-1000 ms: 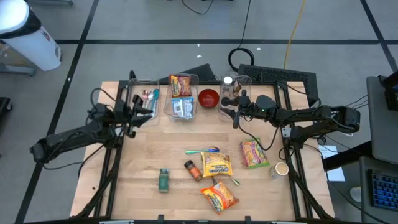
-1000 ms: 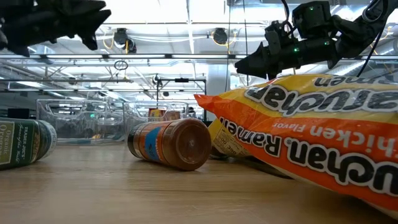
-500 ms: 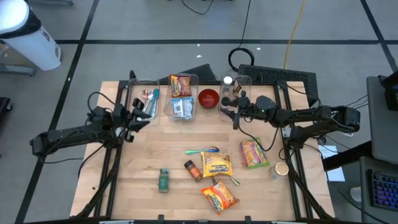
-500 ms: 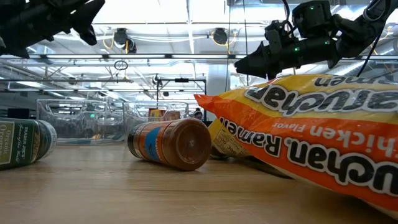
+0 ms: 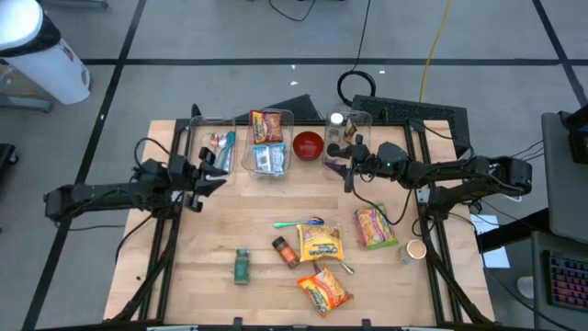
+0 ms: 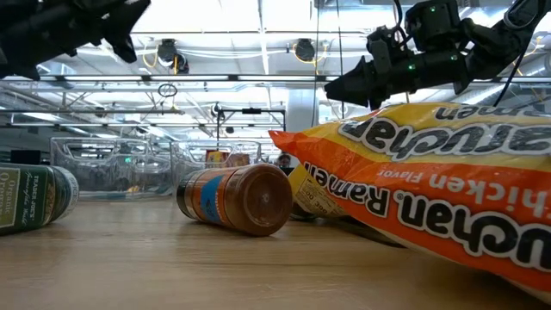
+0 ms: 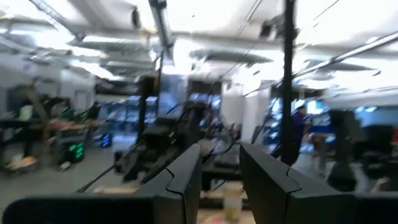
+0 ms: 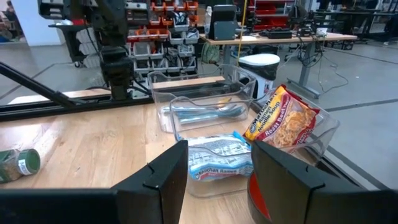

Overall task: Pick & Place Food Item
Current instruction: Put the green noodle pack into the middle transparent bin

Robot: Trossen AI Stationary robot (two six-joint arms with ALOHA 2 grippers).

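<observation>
Three ramen packets lie flat on the wooden table: one in the middle (image 5: pixel 320 244), one near the front edge (image 5: pixel 324 289), which fills the low view's right (image 6: pixel 430 181), and one toward the right (image 5: pixel 374 227). An orange spice jar (image 5: pixel 284 250) and a green jar (image 5: pixel 242 266) lie on their sides beside them. My left gripper (image 5: pixel 207 176) hovers open above the table's left part, by the utensil bin (image 5: pixel 213 147). My right gripper (image 5: pixel 347 167) hovers open near the red bowl (image 5: pixel 308 144). Nothing is between either pair of fingers (image 7: pixel 221 177) (image 8: pixel 217 168).
Along the far edge stand clear bins: one with utensils, one with two noodle packets (image 5: pixel 268 142) (image 8: pixel 273 124), one with bottles (image 5: pixel 344 131). Two spoons (image 5: pixel 299 222) lie mid-table. A small cup (image 5: pixel 416 249) sits at the right edge. The bare wood between the bins and the packets is free.
My left arm has swung about: its rear part has gone toward the table's far side, and the arm now lies more squarely across the table. Its gripper stays open about where it was, by the utensil bin. The right arm has kept still.
</observation>
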